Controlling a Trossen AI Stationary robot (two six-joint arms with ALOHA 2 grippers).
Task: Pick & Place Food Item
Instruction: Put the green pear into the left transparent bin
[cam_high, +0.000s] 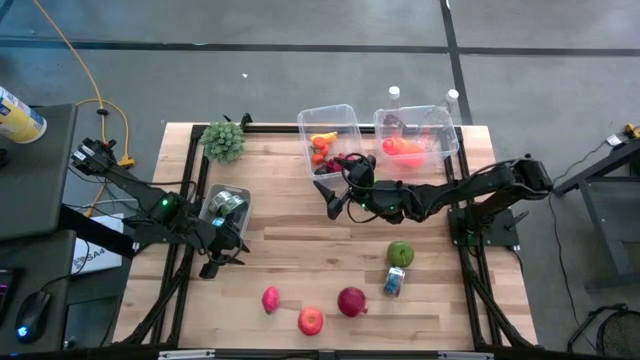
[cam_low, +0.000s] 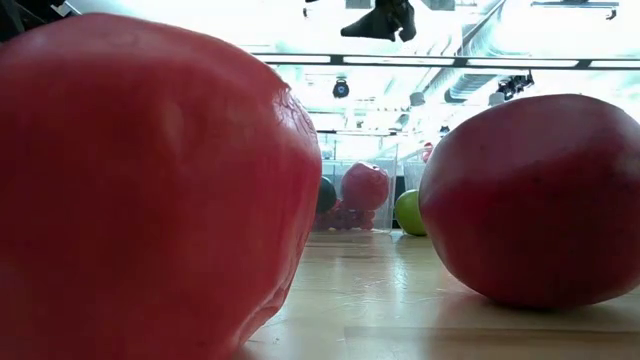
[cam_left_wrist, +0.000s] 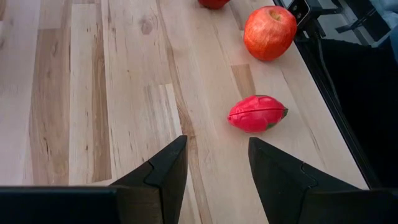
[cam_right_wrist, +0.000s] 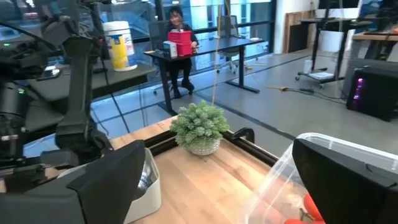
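Several food items lie on the near part of the wooden table: a green apple (cam_high: 400, 252), a small blue packet (cam_high: 394, 282), a dark red fruit (cam_high: 351, 301), a red apple (cam_high: 311, 320) and a pink fruit (cam_high: 270, 299). My left gripper (cam_high: 215, 264) is open at the table's left, above the boards. In its wrist view the pink fruit (cam_left_wrist: 257, 114) and the red apple (cam_left_wrist: 269, 32) lie ahead of the gripper (cam_left_wrist: 217, 142). My right gripper (cam_high: 335, 200) is open and empty, raised over the table's middle, just near of the left clear bin (cam_high: 330, 135).
Two clear bins with food stand at the far edge, the right one (cam_high: 415, 135) holding orange and red pieces. A green potted plant (cam_high: 224, 141) and a small container (cam_high: 225, 205) sit at the left. In the right wrist view a person (cam_right_wrist: 176, 37) sits far behind.
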